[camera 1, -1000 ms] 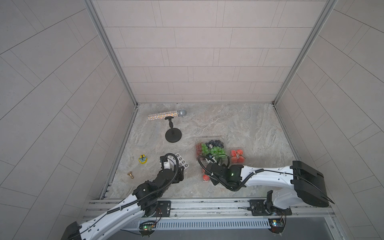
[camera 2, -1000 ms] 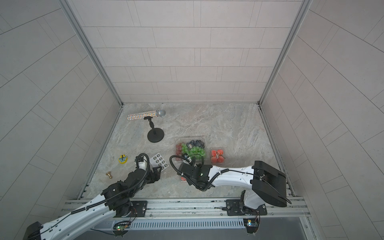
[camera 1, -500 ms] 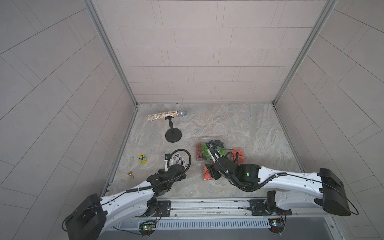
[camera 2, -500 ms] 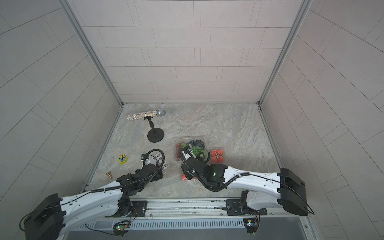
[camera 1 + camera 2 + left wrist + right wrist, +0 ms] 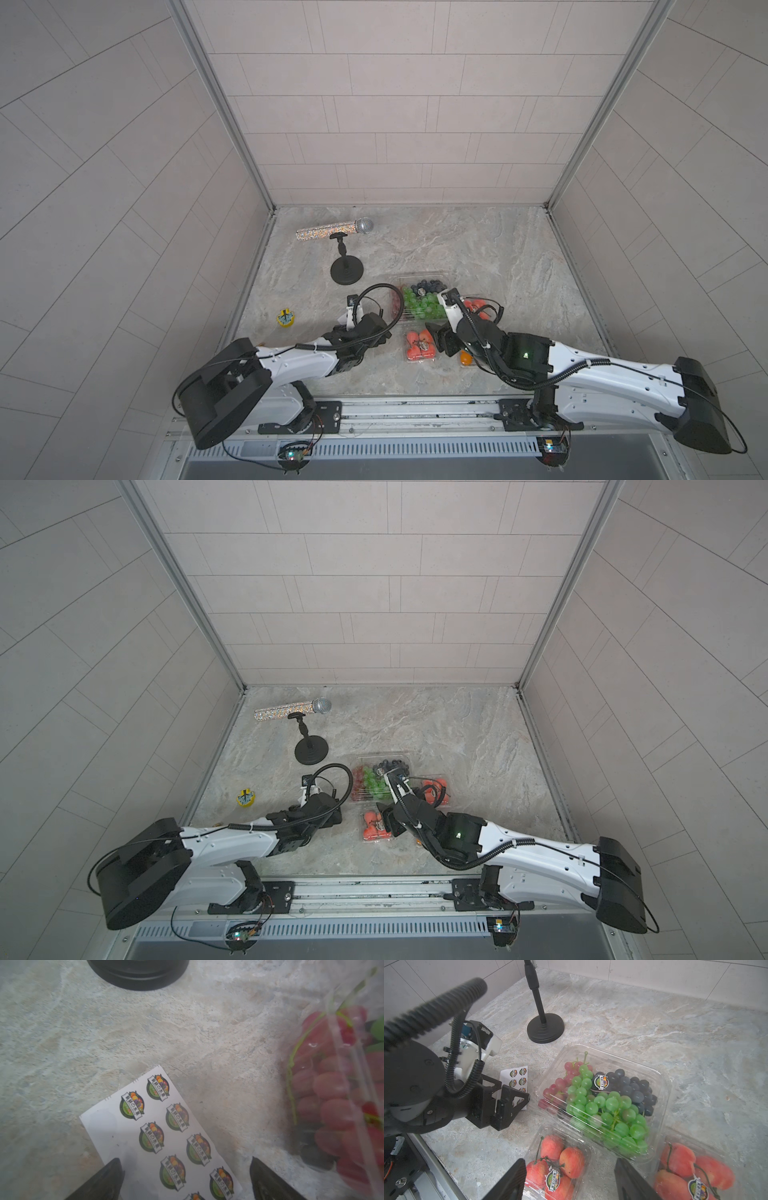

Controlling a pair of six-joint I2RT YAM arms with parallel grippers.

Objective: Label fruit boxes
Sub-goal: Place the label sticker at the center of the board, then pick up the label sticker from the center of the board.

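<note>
The large fruit box (image 5: 612, 1103) of green, red and dark grapes carries a round sticker (image 5: 600, 1082). Beside it are two small fruit boxes of red-pink fruit, one nearer (image 5: 560, 1159) (image 5: 419, 351) and one farther right (image 5: 691, 1167), each with a sticker on its lid. The box of oranges (image 5: 466, 358) is mostly hidden under my right arm. My right gripper (image 5: 570, 1165) hovers open over the nearer red box, holding nothing. My left gripper (image 5: 186, 1164) (image 5: 508, 1093) is open just above the white sticker sheet (image 5: 166, 1126), one finger on either side.
A glittery microphone (image 5: 332, 228) rests on a black stand (image 5: 347, 272) at the back left, close behind the sheet. A small yellow object (image 5: 284, 318) lies by the left wall. Both arms reach in from the front rail and nearly meet at the boxes.
My right gripper has opened and lifted off the nearer red box, where a sticker sits on the lid. My left gripper has opened fully and shifted over the sticker sheet.
</note>
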